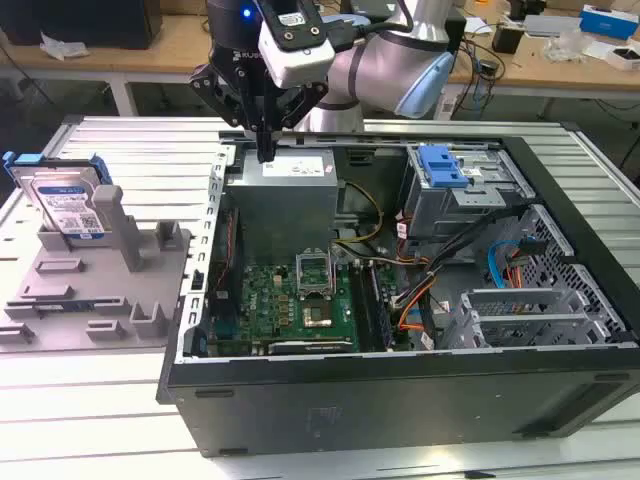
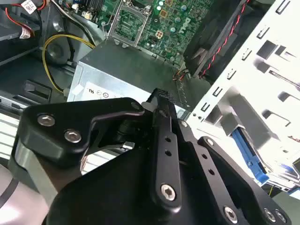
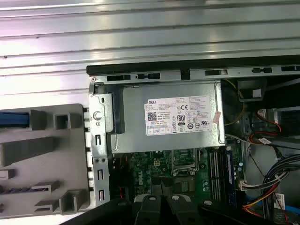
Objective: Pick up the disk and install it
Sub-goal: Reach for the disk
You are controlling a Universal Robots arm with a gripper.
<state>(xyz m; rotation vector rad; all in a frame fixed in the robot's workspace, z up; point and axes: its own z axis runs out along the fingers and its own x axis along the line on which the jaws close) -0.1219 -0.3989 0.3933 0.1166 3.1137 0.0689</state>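
Observation:
The disk (image 1: 70,203), a silver-grey drive with a white-and-blue label in a blue carrier, leans upright in a grey holder (image 1: 110,300) at the exterior view's left, outside the computer case. A blue strip (image 3: 13,120) at the holder's edge in the first wrist view looks like its carrier. My gripper (image 1: 265,150) hangs over the back corner of the case, just above the grey power supply (image 1: 290,190), well to the right of the disk. Its fingers (image 2: 161,101) are shut together with nothing between them.
The open black computer case (image 1: 400,390) lies on a slatted metal table (image 1: 90,420). Inside are a green motherboard (image 1: 290,300), loose cables (image 1: 420,290) and a drive cage (image 1: 480,195) with a small blue latch (image 1: 445,165). Workbenches stand behind.

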